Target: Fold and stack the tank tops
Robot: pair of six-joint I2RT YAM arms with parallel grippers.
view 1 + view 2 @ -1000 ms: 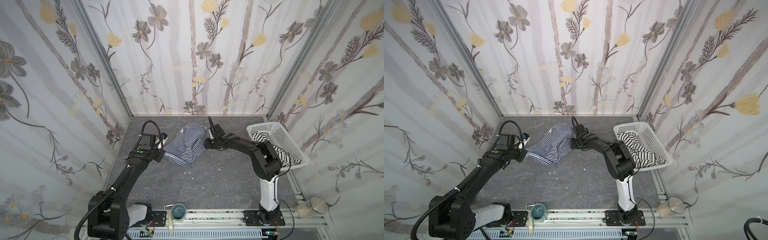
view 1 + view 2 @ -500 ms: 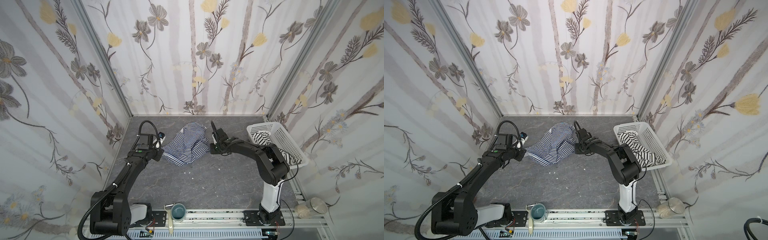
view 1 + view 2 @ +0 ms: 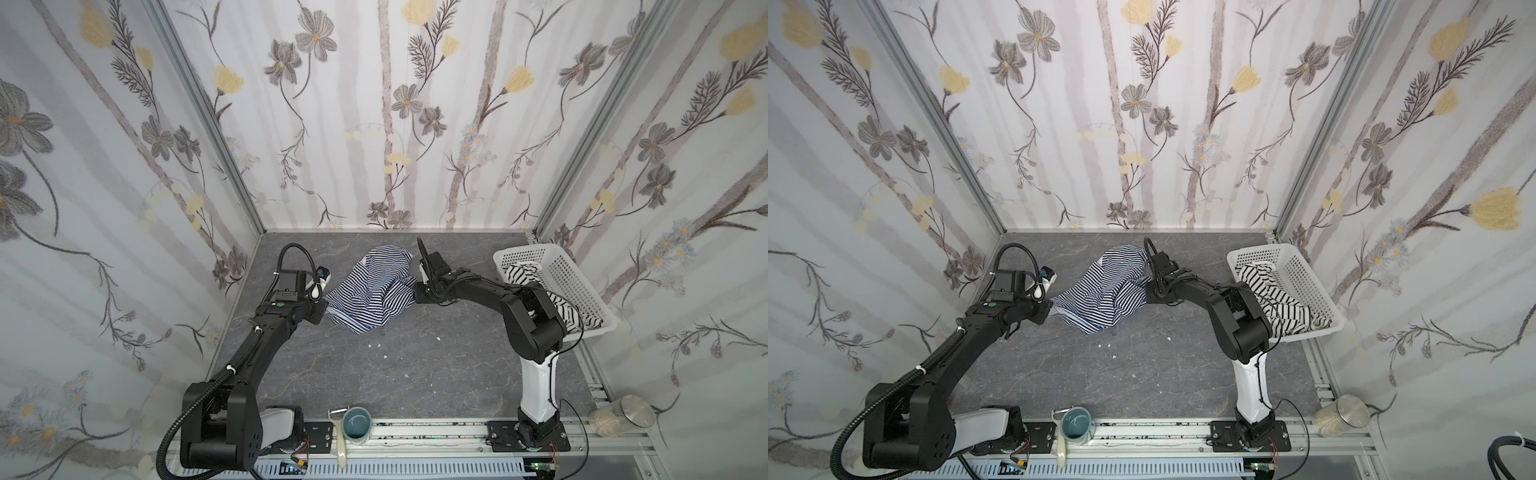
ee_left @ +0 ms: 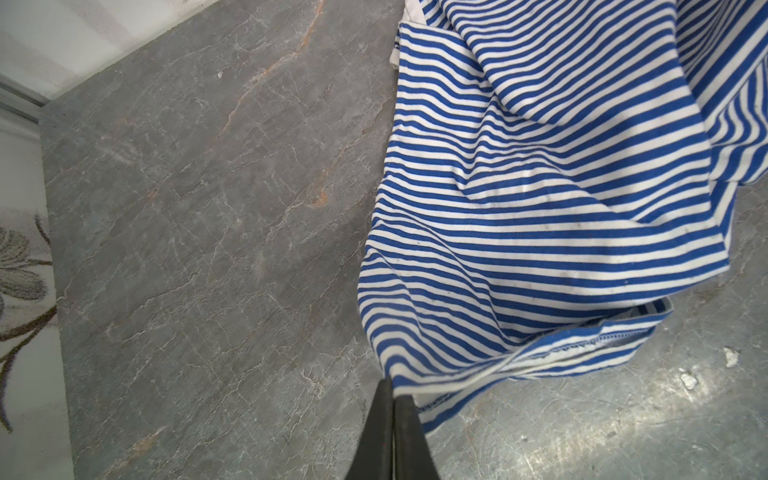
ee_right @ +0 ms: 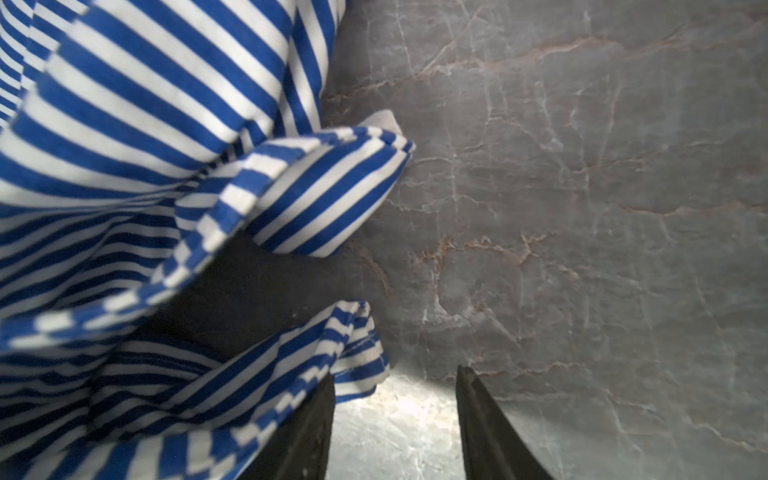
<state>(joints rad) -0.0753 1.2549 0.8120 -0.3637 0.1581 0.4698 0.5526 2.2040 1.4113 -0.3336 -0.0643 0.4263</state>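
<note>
left tool [image 4: 395,390] clamped, right tool [image 5: 395,374] parted

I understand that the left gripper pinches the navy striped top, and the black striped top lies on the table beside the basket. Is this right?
Not fully. The black striped top lies inside the basket, not beside it, as both top views show. The left gripper does pinch the navy striped top.

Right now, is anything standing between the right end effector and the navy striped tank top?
Nothing visible does. The right end effector stands open over the table, and the navy striped tank top lies right beside it, its edge draped against one finger.
</note>
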